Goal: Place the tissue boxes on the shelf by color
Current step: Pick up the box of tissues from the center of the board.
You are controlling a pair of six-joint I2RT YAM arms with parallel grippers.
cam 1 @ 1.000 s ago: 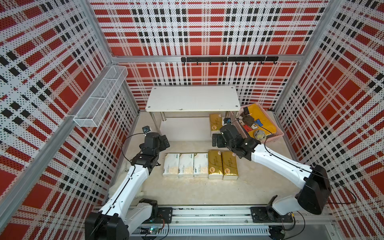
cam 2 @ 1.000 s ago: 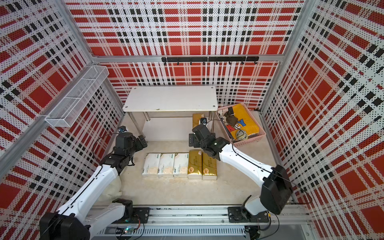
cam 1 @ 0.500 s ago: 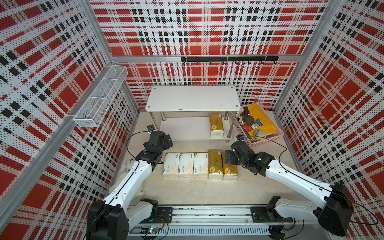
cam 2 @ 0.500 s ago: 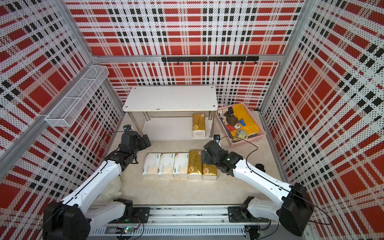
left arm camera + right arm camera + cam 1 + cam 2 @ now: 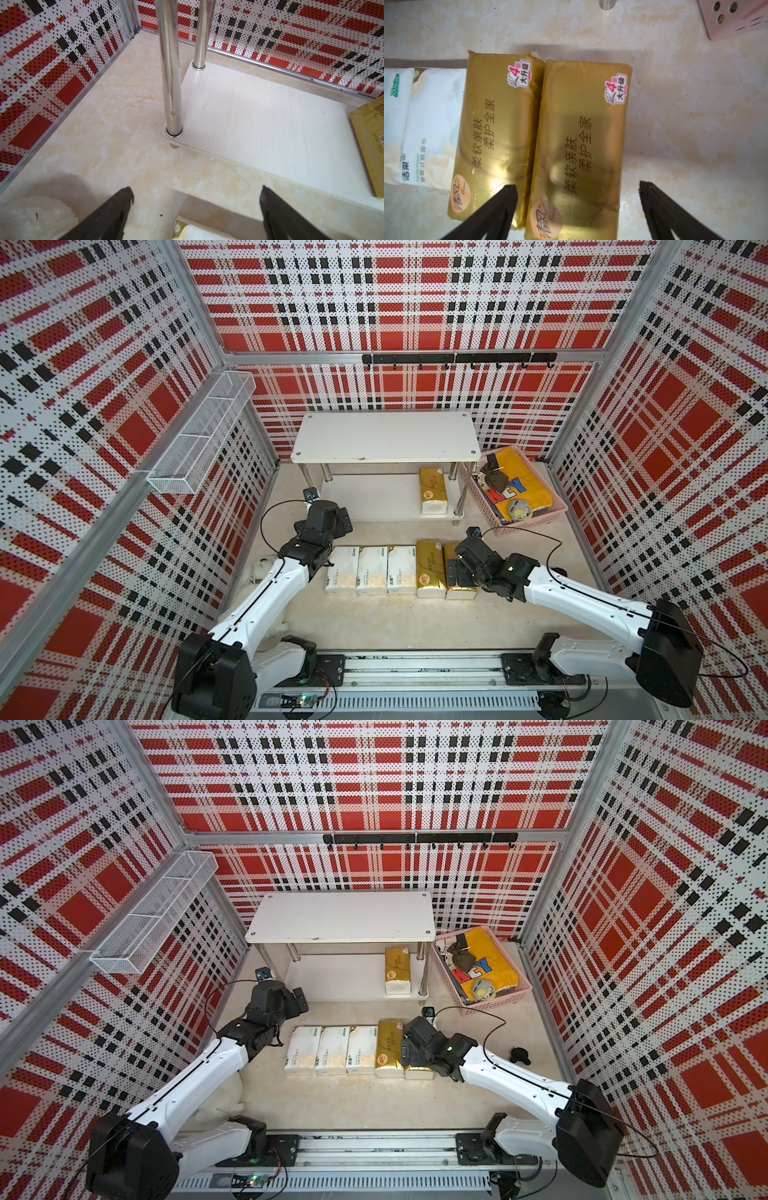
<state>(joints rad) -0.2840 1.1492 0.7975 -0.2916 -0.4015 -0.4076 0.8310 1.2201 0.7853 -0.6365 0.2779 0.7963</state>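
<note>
Hovering over the outermost gold pack [image 5: 581, 135], the right gripper [image 5: 577, 187] has its jaws spread wide and grips nothing. This pack ends a row on the floor [image 5: 395, 622] with a second gold pack [image 5: 496, 124] and three white packs [image 5: 372, 572]. A third gold pack [image 5: 433, 489] lies on the shelf [image 5: 384, 435], lower board, right end. The left gripper [image 5: 196, 191] is also spread and empty, near the shelf's front left leg.

Gold packs [image 5: 430, 568], white packs [image 5: 372, 572] (walls [image 5: 395, 302] red plaid).
</note>
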